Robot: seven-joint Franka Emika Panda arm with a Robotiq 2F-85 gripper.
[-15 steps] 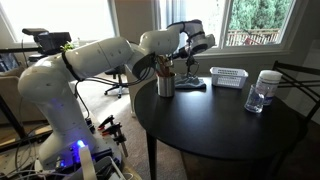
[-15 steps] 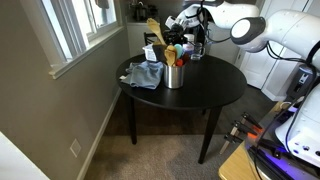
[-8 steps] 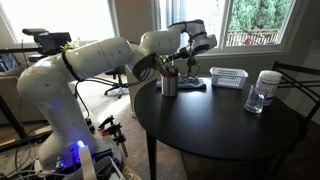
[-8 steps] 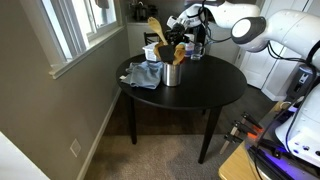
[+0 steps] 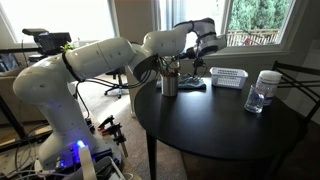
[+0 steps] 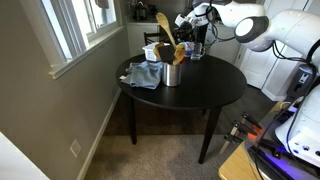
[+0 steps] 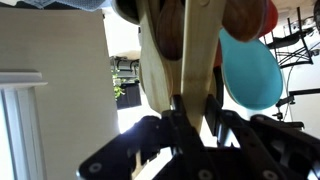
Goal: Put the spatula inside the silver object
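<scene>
Spatula (image 6: 166, 34): light wooden, tilted, broad end uppermost and leaning away from the arm, narrow end pointing down toward the mouth of the silver object (image 6: 175, 76). Its lower tip appears to sit at or just inside the rim among the other utensils (image 5: 166, 69) already standing there; how deep it goes cannot be read from either exterior view. In the wrist view the pincer (image 7: 195, 112) is clenched on the pale shaft, one finger (image 7: 176, 118) on each narrow edge, so the spatula is carried by the arm and not by the cup. Judgement: the grip partway along the shaft leaves the free lower end to thread between the crowded handles, and the tilt probably follows the only open gap at the rim. A teal spoon bowl (image 7: 250, 68) and a darker wooden piece (image 7: 170, 30) crowd right beside the shaft, so a snag is possible while lowering. The silver object stands upright on the round dark worktop (image 6: 205, 92), just beside a crumpled blue cloth (image 6: 145, 75). A white basket (image 5: 228, 77) and a clear jar (image 5: 261, 92) sit well apart and play no part. Step in hand: insertion, release not yet done.
</scene>
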